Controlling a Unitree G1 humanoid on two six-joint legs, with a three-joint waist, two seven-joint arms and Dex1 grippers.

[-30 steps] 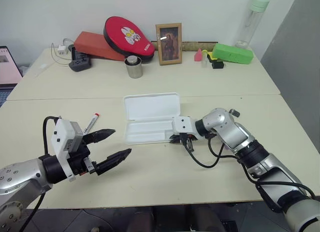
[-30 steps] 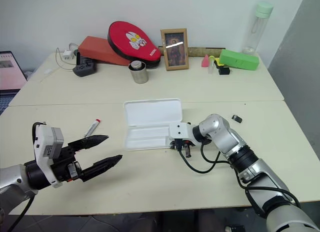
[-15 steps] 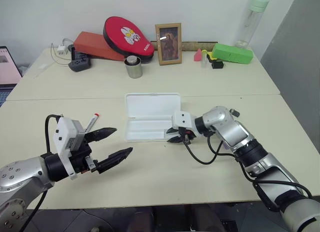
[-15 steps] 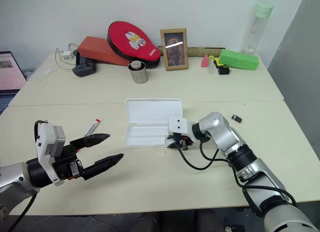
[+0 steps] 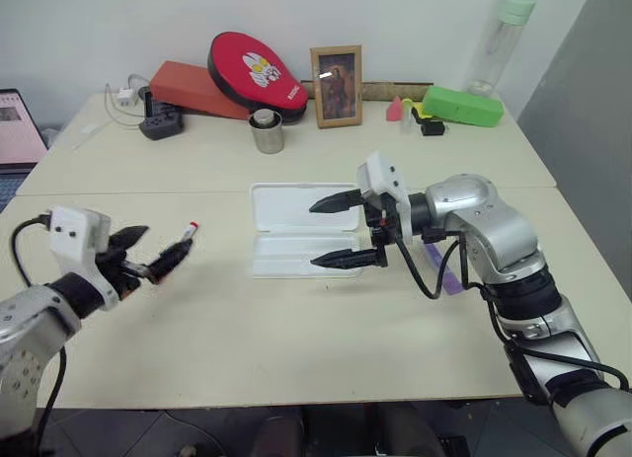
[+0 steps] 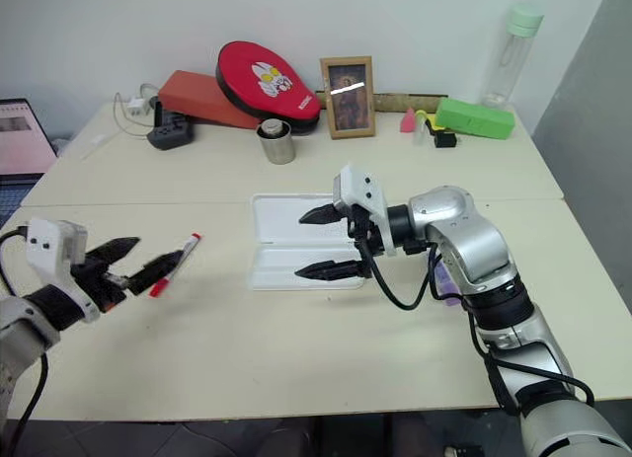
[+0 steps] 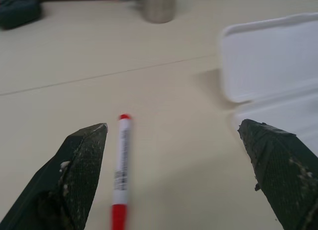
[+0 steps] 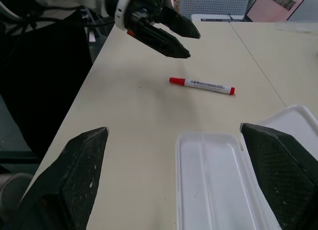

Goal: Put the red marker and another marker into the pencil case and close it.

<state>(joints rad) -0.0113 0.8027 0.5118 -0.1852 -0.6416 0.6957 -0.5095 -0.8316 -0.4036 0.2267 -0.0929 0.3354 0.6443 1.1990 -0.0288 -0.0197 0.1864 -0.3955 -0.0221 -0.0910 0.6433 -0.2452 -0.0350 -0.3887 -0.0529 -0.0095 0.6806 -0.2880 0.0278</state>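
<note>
Fingers of the left gripper (image 6: pixel 133 265) are spread wide and empty, with the red marker (image 6: pixel 176 265) lying on the surface (image 5: pixel 296 348) just beyond their tips. Right gripper (image 5: pixel 341 232) fingers also stand wide apart, holding nothing, hovering over the open pencil case (image 5: pixel 291 230), whose tray looks bare. A purple object (image 5: pixel 446 271) lies on the surface beside the right arm, outside the case.

My head pair looks down over the pencil case (image 5: pixel 296 230); both wrist cameras sit nearer, sharing its open tray.
</note>
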